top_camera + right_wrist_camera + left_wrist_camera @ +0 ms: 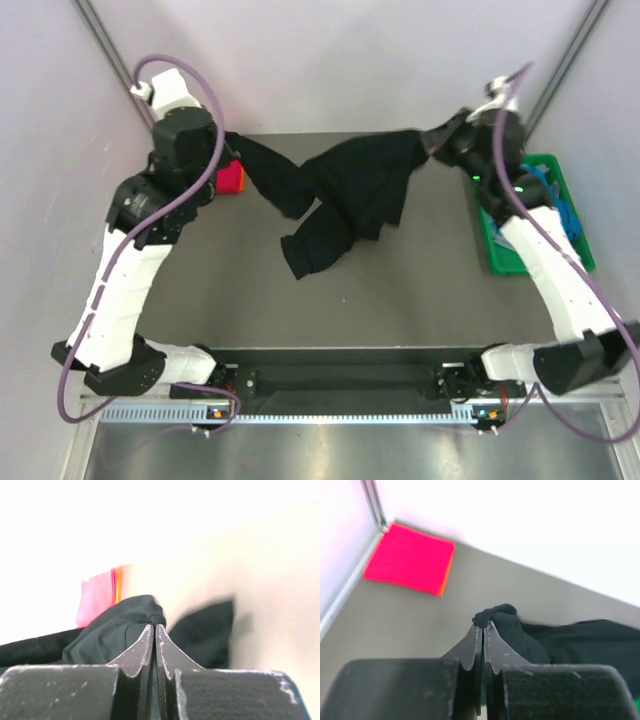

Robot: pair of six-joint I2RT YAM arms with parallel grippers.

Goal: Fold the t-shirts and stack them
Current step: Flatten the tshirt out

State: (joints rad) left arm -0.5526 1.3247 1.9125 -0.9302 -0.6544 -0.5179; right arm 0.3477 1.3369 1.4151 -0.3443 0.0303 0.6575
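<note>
The left fingers were pressed shut on a small bunch of the black t-shirt, and the right fingers were likewise closed on another pinch of the same cloth. The shirt therefore hung strung between the two arms across the upper middle of the overhead frame, above the far part of the surface. It was far from flat: the middle sagged in twisted folds and a loose end trailed toward the centre of the frame, seemingly resting on the surface. A folded magenta-red t-shirt lay in the upper left with the edge of an orange t-shirt showing beneath it, and the green crate at the right edge held blue t-shirts. The step in hand looked like spreading the black shirt for folding. Doing it well would probably mean drawing the two pinches apart evenly until the cloth ran straight, then lowering and dragging it toward the bottom of the frame so the trailing part laid flat. Which part of the shirt each pinch held could not be told; unmatched corners would call for a regrasp.
</note>
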